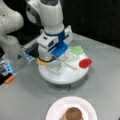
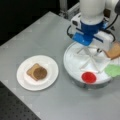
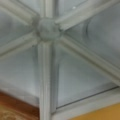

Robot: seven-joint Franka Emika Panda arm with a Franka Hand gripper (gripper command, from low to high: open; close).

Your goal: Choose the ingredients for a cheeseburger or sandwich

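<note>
Grey matte tabletop (image 1: 22, 95) (image 2: 37, 32): bears all items in both front views.

White round plate (image 1: 53, 110) (image 2: 23, 80): near a front view's bottom edge.

White round divided tray (image 1: 62, 76) (image 2: 71, 62) (image 3: 82, 82) (raised ribs meeting at a central hub (image 3: 47, 27)): resting on the tabletop, well apart from the plate.
</note>
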